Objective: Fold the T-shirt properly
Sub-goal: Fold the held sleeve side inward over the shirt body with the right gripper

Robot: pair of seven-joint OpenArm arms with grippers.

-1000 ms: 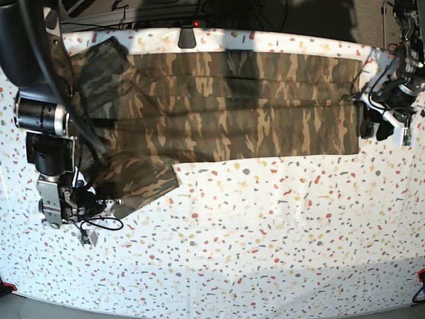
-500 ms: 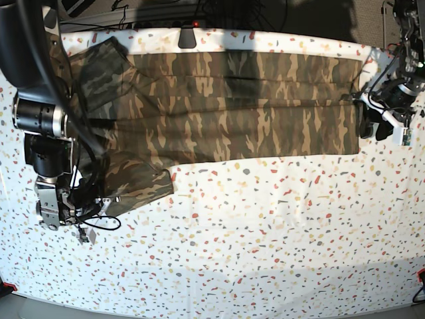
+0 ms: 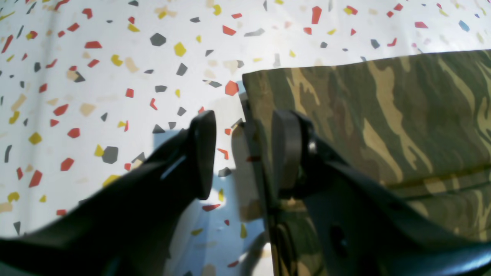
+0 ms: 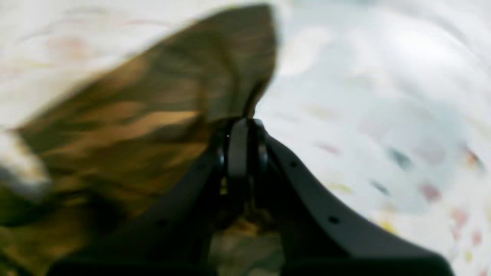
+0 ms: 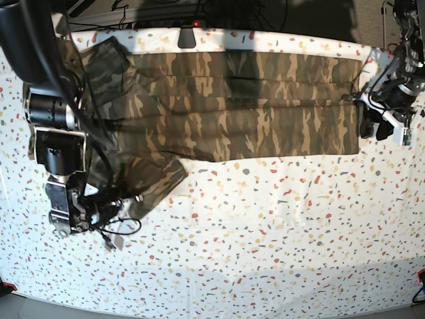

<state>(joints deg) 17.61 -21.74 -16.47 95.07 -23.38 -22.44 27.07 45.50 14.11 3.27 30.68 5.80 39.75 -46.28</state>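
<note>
The T-shirt (image 5: 232,109) lies spread along the far side of the speckled worktop (image 5: 279,232). Right end effector (image 4: 241,126) clenched, apparently on a sleeve edge; that view is blurred. Left end effector (image 3: 241,153) released, hovering above the hem.

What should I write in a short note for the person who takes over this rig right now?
Right gripper: shut on a sleeve corner of the T-shirt, at the table's near side.
Left gripper: open, jaws well above the shirt's hem edge, not yet closed on it.
T-shirt: spread lengthwise along the far side of the table, long sides seemingly folded in.
Left to do: fold the gripped sleeve inward, then likely close on the hem and fold the shirt crosswise.
</note>
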